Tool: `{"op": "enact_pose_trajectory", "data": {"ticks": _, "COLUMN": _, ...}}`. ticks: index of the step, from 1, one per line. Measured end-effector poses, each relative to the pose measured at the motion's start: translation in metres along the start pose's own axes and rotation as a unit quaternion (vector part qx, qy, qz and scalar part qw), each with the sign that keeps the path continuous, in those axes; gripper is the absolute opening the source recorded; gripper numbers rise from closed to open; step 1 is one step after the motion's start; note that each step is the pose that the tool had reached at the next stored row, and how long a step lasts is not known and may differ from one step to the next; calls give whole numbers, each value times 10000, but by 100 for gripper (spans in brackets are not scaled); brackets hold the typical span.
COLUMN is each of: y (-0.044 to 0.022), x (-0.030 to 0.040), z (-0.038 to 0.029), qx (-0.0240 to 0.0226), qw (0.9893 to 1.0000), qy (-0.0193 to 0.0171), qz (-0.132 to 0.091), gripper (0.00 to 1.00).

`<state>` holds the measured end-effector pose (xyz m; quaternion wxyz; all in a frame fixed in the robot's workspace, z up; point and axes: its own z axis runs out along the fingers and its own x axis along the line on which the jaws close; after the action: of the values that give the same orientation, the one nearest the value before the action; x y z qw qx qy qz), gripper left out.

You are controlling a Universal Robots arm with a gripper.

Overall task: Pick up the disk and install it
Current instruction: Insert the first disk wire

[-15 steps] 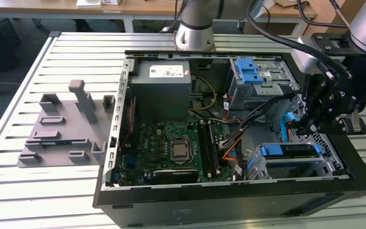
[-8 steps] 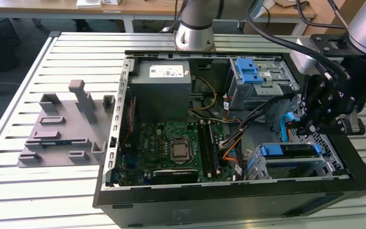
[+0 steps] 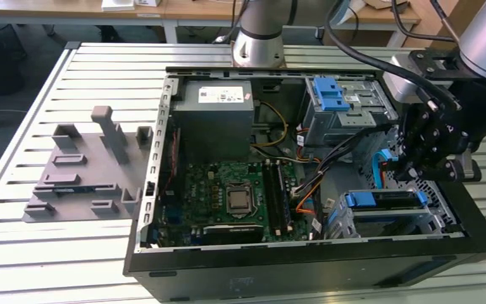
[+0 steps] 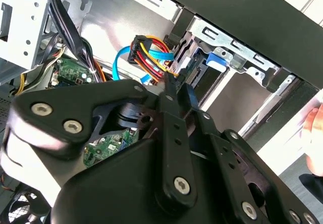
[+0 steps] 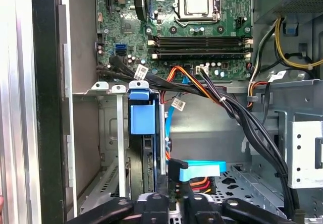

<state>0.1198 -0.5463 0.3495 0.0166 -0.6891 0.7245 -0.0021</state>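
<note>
exterior view: the flat silver disk with blue plastic carrier rails (image 3: 381,202) sits in the lower drive bay at the corner of the open black computer case (image 3: 311,278), its blue handle facing the motherboard.
disk in the first wrist view: it stands on edge in the grey metal bay (image 5: 118,148), its blue tab (image 5: 142,117) uppermost, so it looks seated in its slot and not loose.
jaws: the black gripper (image 3: 412,174) hangs just above that bay; i cannot tell how far the jaws stand apart, nor whether they have hold of anything.
cables: a flat light-blue data cable (image 5: 202,169) and a red, yellow and orange power bundle (image 4: 151,52) end right beside the disk, close to the gripper's tip, probably routed there to reach the drive's connectors.
edges: the bay's sheet-metal walls and the case's black rim close in on the side away from the board.
open room: the green motherboard (image 3: 226,196) side is lower and more open, though black cable bundles (image 5: 252,128) cross it.
further out: a grey metal power supply box (image 3: 218,120), a grey cage with blue tabs (image 3: 340,101), and a grey moulded fixture (image 3: 83,177) on the slatted table (image 3: 49,266).
</note>
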Motion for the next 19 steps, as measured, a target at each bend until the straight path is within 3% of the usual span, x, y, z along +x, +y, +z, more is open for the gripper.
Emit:
{"op": "enact_pose_trajectory", "data": {"ticks": 1, "y": -2, "x": 0, "z": 1, "qx": 0, "qw": 10000, "qy": -1, "qz": 0, "gripper": 24}}
{"op": "enact_pose_trajectory", "data": {"ticks": 2, "y": -8, "x": -1, "z": 2, "qx": 0, "qw": 10000, "qy": -1, "qz": 0, "gripper": 17}}
{"op": "enact_pose_trajectory", "data": {"ticks": 7, "y": -31, "x": -1, "z": 8, "qx": -25, "qw": 10000, "qy": 2, "qz": 5, "gripper": 16}}
{"op": "enact_pose_trajectory", "data": {"ticks": 12, "y": -35, "x": 81, "z": 48, "qx": -30, "qw": 10000, "qy": 2, "qz": 7, "gripper": 16}}
{"op": "enact_pose_trajectory", "data": {"ticks": 15, "y": -35, "x": 92, "z": 58, "qx": -31, "qw": 10000, "qy": 2, "qz": 7, "gripper": 16}}
{"op": "enact_pose_trajectory", "data": {"ticks": 16, "y": -36, "x": 92, "z": 58, "qx": -48, "qw": 10000, "qy": 4, "qz": 7, "gripper": 16}}
{"op": "enact_pose_trajectory", "data": {"ticks": 19, "y": -35, "x": 92, "z": 58, "qx": -169, "qw": 9998, "qy": 10, "qz": 38, "gripper": 16}}
